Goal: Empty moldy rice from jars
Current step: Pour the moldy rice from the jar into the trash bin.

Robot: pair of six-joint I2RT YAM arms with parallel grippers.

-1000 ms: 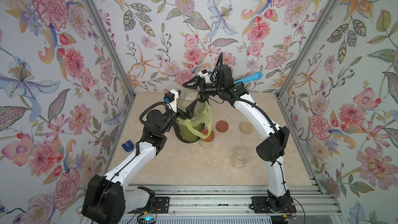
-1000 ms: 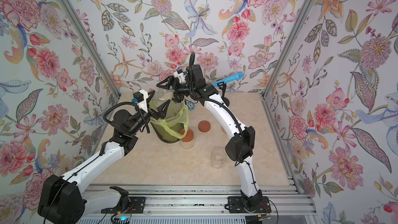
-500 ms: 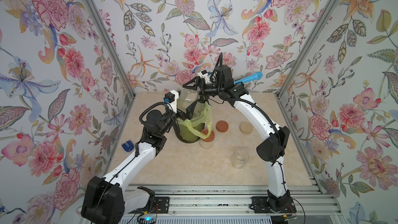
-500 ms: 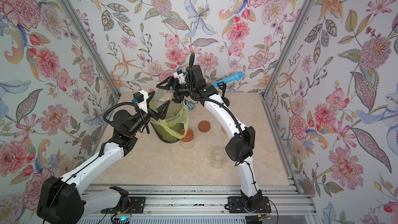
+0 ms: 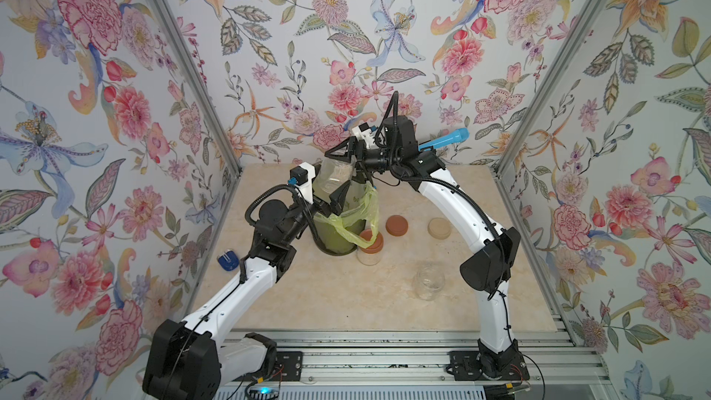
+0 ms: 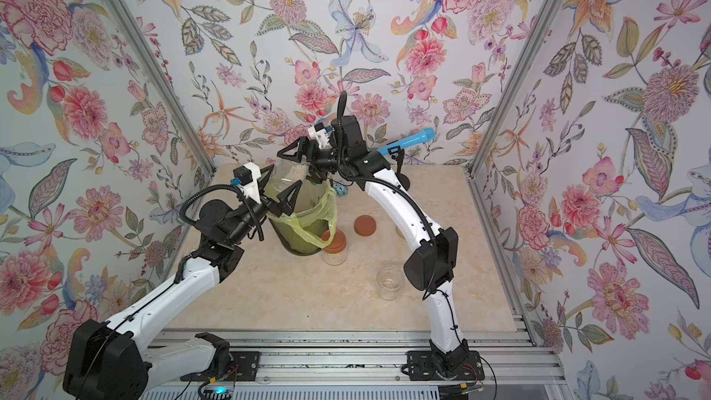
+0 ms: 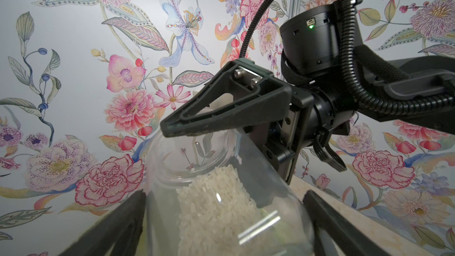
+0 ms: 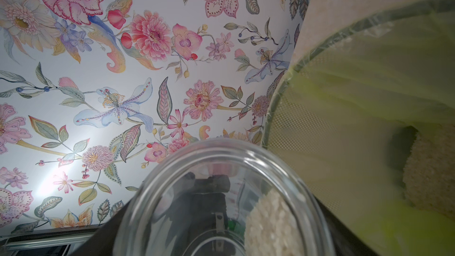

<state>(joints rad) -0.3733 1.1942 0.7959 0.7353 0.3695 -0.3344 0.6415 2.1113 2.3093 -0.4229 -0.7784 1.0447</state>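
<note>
No change over last second: open jar tilted above bin, right gripper clamping it; moldy rice stays inside, pour seems stalled

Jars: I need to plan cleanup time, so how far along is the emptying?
Done: one empty jar stands open on the table, and a rice heap lies in the bin. In hand: the tilted jar, lid off, is held over the bin by the right gripper, rice inside. Left: the lidded jar beside the bin, unopened.
</note>
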